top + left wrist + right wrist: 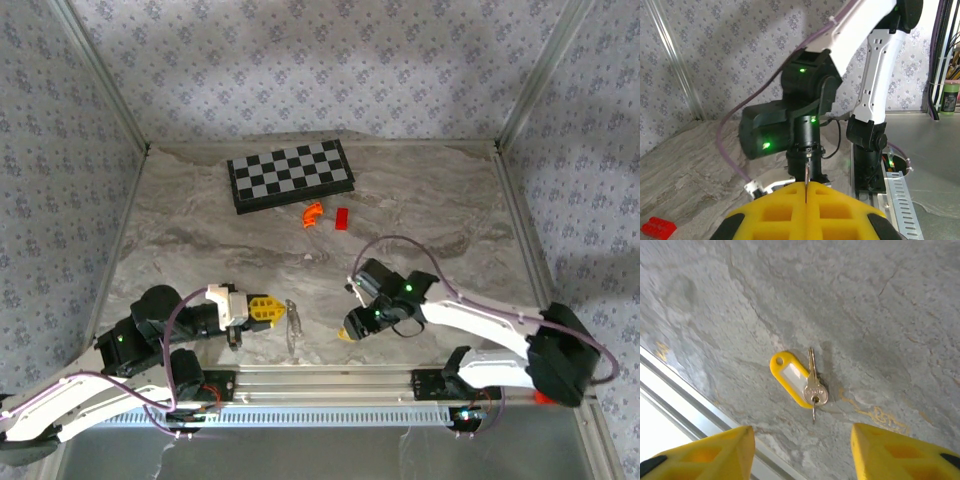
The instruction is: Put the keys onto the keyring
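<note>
A silver key with a yellow tag lies flat on the marbled table, and a thin wire ring stands edge-on in its hole. My right gripper hangs open above the key, a yellow finger on each side and nothing between them. From above, the tag peeks out under the right gripper. My left gripper is shut on a thin metal strip seen edge-on. In the top view a pale oval loop, the keyring, sticks out from the left gripper.
A black-and-white checkerboard lies at the back, with an orange curved piece and a red block before it. A metal rail runs along the near edge, close to the key. The right arm stands directly ahead of the left gripper.
</note>
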